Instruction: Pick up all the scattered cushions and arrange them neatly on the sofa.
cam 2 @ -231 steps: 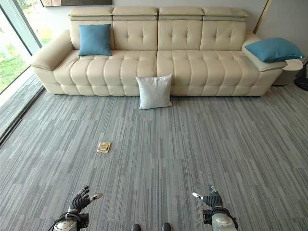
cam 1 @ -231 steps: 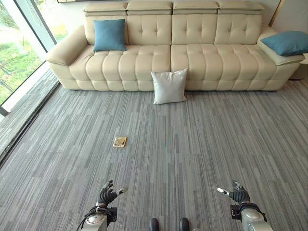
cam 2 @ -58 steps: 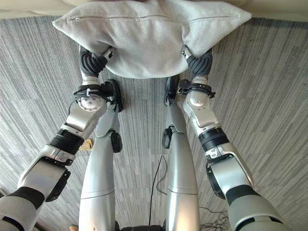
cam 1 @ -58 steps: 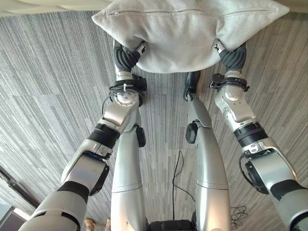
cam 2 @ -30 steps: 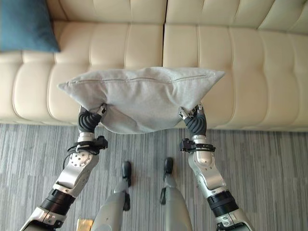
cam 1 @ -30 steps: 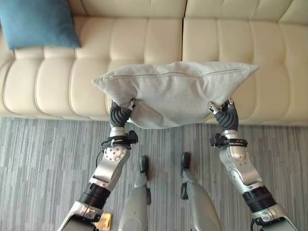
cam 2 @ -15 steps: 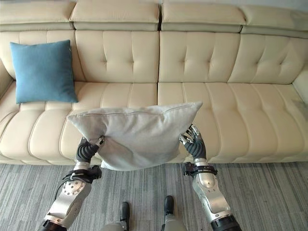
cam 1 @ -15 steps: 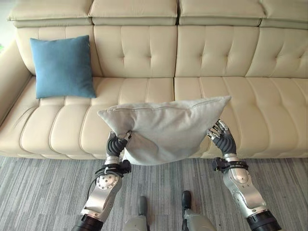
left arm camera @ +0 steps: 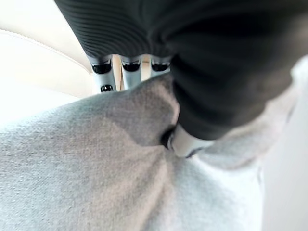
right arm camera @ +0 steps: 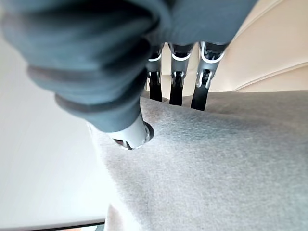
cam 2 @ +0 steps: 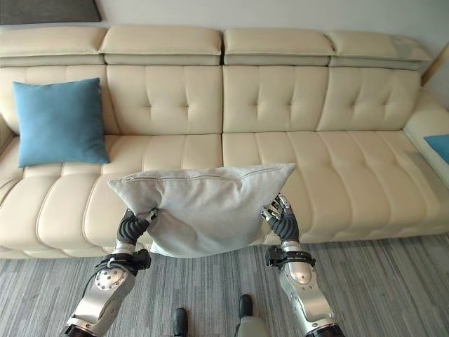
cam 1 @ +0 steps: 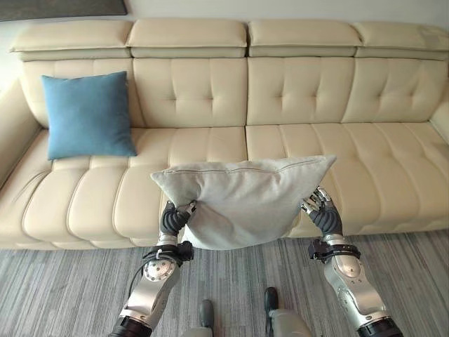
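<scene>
We find the grey cushion point(cam 1: 245, 200) held off the floor before the sofa point(cam 1: 295, 91). Our left hand point(cam 1: 172, 219) and right hand point(cam 1: 324, 216) each pinch one of its side edges.

grey cushion point(cam 1: 245, 196) | held aloft | blue cushion point(cam 1: 88, 116) | upright on sofa point(cam 1: 295, 91)

A cream sofa point(cam 1: 210, 105) (on striped grey carpet point(cam 1: 56, 295)) carries an upright blue cushion point(cam 1: 88, 116), seemingly against its backrest.
</scene>
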Robot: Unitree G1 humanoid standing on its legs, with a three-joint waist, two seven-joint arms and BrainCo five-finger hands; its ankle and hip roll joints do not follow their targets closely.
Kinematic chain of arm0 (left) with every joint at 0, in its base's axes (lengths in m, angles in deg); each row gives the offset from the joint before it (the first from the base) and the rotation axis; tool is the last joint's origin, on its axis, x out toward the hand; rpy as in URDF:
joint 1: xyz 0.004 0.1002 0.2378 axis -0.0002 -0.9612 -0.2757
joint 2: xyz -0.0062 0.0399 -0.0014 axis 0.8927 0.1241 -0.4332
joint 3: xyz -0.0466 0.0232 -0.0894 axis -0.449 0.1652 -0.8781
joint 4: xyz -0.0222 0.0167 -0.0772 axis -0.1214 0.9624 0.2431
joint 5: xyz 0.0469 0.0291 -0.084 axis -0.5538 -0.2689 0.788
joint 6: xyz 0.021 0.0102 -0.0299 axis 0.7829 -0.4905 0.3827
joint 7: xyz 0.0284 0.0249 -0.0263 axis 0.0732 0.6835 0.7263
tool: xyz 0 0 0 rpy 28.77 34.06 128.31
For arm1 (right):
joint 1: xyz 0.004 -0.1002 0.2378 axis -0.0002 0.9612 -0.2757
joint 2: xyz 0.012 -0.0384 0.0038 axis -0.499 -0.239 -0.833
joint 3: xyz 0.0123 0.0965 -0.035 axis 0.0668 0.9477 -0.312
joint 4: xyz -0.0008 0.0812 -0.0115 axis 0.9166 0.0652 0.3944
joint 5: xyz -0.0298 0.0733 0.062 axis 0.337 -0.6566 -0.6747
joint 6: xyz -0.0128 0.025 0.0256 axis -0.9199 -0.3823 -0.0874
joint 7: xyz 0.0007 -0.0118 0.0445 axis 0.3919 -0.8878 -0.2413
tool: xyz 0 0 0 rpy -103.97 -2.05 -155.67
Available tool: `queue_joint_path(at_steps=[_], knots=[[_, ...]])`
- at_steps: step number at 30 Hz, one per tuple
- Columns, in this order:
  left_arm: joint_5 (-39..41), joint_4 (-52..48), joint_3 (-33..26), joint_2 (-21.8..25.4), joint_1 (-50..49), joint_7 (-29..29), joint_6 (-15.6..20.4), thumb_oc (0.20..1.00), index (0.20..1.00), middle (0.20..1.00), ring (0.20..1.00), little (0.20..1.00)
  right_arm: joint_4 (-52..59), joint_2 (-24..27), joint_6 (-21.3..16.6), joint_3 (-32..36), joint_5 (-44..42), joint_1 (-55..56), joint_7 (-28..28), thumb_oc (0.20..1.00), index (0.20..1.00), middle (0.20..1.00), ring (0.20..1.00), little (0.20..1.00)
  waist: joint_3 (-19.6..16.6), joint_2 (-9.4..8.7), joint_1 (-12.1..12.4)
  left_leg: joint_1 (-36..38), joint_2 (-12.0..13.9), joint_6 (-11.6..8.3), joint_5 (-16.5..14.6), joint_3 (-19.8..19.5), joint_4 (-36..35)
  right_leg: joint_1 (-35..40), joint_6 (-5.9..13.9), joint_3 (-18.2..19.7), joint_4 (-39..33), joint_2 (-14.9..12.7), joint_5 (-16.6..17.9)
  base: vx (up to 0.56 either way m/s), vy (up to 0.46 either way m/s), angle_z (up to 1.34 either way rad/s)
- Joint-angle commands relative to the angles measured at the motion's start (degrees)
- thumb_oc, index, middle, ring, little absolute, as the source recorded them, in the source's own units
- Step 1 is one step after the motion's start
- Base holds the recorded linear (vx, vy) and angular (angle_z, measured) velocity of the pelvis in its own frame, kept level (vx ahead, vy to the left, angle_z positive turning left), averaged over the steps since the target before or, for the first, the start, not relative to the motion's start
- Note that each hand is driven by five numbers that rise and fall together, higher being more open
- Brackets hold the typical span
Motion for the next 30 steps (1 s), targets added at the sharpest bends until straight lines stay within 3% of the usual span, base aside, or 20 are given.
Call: queue_joint_path(at_steps=[1,2,7,8,9,10,12,13,15,17,19,20,21,22,23,28,30], knots=[[-1.77,-5.9,0.71,-0.3,7.57,-1.02,4.86,0.2,0.2,0.2,0.2,0.2,5.38,-0.37,-4.47,-0.12,1.85,-7.52,1.44,0.2,0.2,0.2,0.2,0.2,1.62,1.97,0.9,9.0,1.11,0.75,-10.54,-0.35,0.68,2.58,1.04,-4.82,-6.18,1.59,-3.17,0.28,-0.137,-0.26],[-1.56,-5.75,0.44,-0.74,7.72,-1.31,5.21,0.2,0.2,0.2,0.2,0.2,5.6,0.05,-4.28,-0.28,2.49,-7.98,1.5,0.2,0.2,0.2,0.2,0.2,2.13,1.8,0.45,10.75,1.25,0.25,-11.71,-0.15,0.93,1.26,1.4,-7.37,-9.76,1.93,-2.18,0.31,-0.163,-0.27],[-0.81,-5.44,0.16,-1.79,6.22,-2.51,6.03,0.2,0.2,0.2,0.2,0.2,5.59,0.81,-4.85,0.53,2.94,-6.11,1.85,0.2,0.2,0.2,0.2,0.2,0.64,1.13,0.19,12.05,2.66,-1.28,-13.66,-0.42,3.43,4.66,-0.55,-7.19,-11.02,3.12,-2.81,0.27,-0.16,0.14],[-0.36,-5.67,0.12,-2.08,5.35,-2.76,6.09,0.2,0.2,0.2,0.2,0.2,5.58,1.02,-4.97,0.9,2.69,-5.48,1.85,0.2,0.2,0.2,0.2,0.2,0.09,1.25,-0.06,11.78,3.62,-1.93,-13.14,-0.67,5.56,5.78,-1.46,-6.93,-11.22,4.02,-3.24,0.29,-0.213,0.24],[0.95,-5.47,-0.11,-2.62,4.51,-2.91,6.03,0.2,0.2,0.2,0.2,0.2,5.38,1.53,-5.39,1.22,1.89,-4.92,1.9,0.2,0.2,0.2,0.2,0.2,-0.09,1.62,0.03,10.37,5.04,-3.08,-10.65,-0.98,11.72,7.85,-3.05,-6.45,-11.4,5.69,-4.48,0.28,-0.211,0.15],[0.95,-5.47,-0.12,-2.58,4.53,-2.91,6.02,0.2,0.2,0.2,0.2,0.2,5.38,1.5,-5.4,1.22,1.88,-4.94,1.9,0.2,0.2,0.2,0.2,0.2,-0.28,1.43,-0.11,10.02,4.82,-3.03,-10.41,-1.12,11.72,7.65,-3.04,-6.52,-11.55,5.46,-4.28,0.23,-0.212,0.1],[1.66,-5.18,-0.56,-2.6,3.9,-3.37,5.61,0.2,0.2,0.2,0.2,0.2,5.63,2.48,-5.28,1.74,1.1,-4.32,2.13,0.2,0.2,0.2,0.2,0.2,0.55,0.63,0.66,3.75,4.6,-3.65,-5.31,-3.21,25.37,10.52,-5.54,-5.76,-12.25,6.22,-5.99,0.22,-0.222,-0.04],[1.8,-5.05,-0.65,-2.68,3.77,-3.29,5.73,0.2,0.2,0.2,0.2,0.2,5.71,2.85,-5.32,1.73,1.01,-4.18,2.26,0.2,0.2,0.2,0.2,0.2,0.81,0.23,0.98,1.75,4.51,-3.52,-4.35,-3.56,28.4,11.46,-6.2,-5.71,-12.55,6.31,-6.63,0.24,-0.215,-0.18],[1.72,-5.08,-0.87,-2.63,3.86,-3.15,5.46,0.2,0.2,0.2,0.2,0.2,5.63,3.34,-5.14,1.99,0.68,-4.11,2.1,0.2,0.2,0.2,0.2,0.2,1.48,-0.75,1.64,-2.66,3.69,-2.63,-5.79,-3.44,31.08,13.18,-6.46,-5.29,-13.13,5.76,-7.61,0.17,-0.108,-0.23],[1.49,-5.27,-1.05,-2.56,3.59,-3.29,5.12,0.2,0.2,0.2,0.2,0.2,5.33,3.64,-5.09,2.24,0.56,-4.17,1.98,0.2,0.2,0.2,0.2,0.2,2.13,-1.41,2.59,-6.16,3.15,-1.58,-9.44,-2.59,28.29,15.27,-5.91,-5.04,-14.05,5.31,-8.3,0.18,-0.045,0.02],[1.5,-5.38,-1.11,-2.45,3.42,-3.53,5.1,0.2,0.2,0.2,0.2,0.2,5.26,3.66,-4.88,2.29,0.5,-4.23,2.13,0.2,0.2,0.2,0.2,0.2,2.04,-1.66,2.85,-6.44,2.52,-1.34,-9.77,-2.51,25.43,15.58,-5.64,-4.78,-14.22,4.98,-8.38,0.13,0.021,0.03],[1.44,-5.63,-0.98,-2.39,3.29,-3.57,4.98,0.2,0.2,0.2,0.2,0.2,5.13,3.7,-4.83,2.12,0.48,-4.28,2.23,0.2,0.2,0.2,0.2,0.2,1.95,-1.51,3.17,-6.86,2.41,-1.52,-9.19,-2.75,21.44,16.14,-5.28,-4.83,-14.55,4.91,-8.68,0.25,0.092,-0.15],[1.27,-5.72,-1.1,-2.21,3.43,-3.5,4.81,0.2,0.2,0.2,0.2,0.2,5.01,3.83,-4.71,2.17,0.56,-4.54,1.99,0.2,0.2,0.2,0.2,0.2,1.8,-0.66,3.88,-7.98,2.99,-2.32,-5.26,-2.62,13.89,17.61,-4.87,-4.91,-15.33,5.49,-9.17,0.2,0.074,-0.18],[1.26,-5.72,-1.09,-2.23,3.43,-3.49,4.81,0.2,0.2,0.2,0.2,0.2,5.0,3.85,-4.71,2.17,0.56,-4.54,1.99,0.2,0.2,0.2,0.2,0.2,1.86,-0.73,3.9,-7.59,2.91,-2.35,-4.96,-2.56,13.29,17.74,-4.88,-4.88,-15.4,5.42,-9.17,0.25,0.112,-0.1],[0.7,-5.43,-0.85,-2.22,4.0,-3.19,4.6,0.2,0.2,0.2,0.2,0.2,4.79,3.8,-4.71,2.46,0.98,-4.62,1.16,0.2,0.2,0.2,0.2,0.2,2.0,-0.07,4.34,-9.68,3.61,-3.05,-0.88,-1.19,9.35,19.36,-4.77,-5.25,-15.79,5.89,-9.91,0.12,0.054,-0.11],[0.68,-5.96,-0.55,-2.34,3.57,-3.51,4.73,0.2,0.2,0.2,0.2,0.2,5.7,2.94,-4.29,2.78,1.85,-3.75,1.38,0.2,0.2,0.2,0.2,0.2,0.41,0.79,4.09,-5.64,3.2,-2.72,-0.77,-1.22,3.93,20.87,-4.08,-4.47,-15.67,5.76,-10.7,0.2,0.163,-0.16],[0.41,-6.37,-0.5,-1.83,2.35,-3.96,4.27,0.2,0.2,0.2,0.2,0.2,5.72,1.49,-3.68,2.38,2.28,-2.96,2.08,0.2,0.2,0.2,0.2,0.2,-0.99,0.45,4.31,-1.27,1.5,-1.11,-1.85,-0.45,0.92,21.36,-2.6,-3.09,-15.32,4.11,-10.42,0.2,0.321,-0.17]])
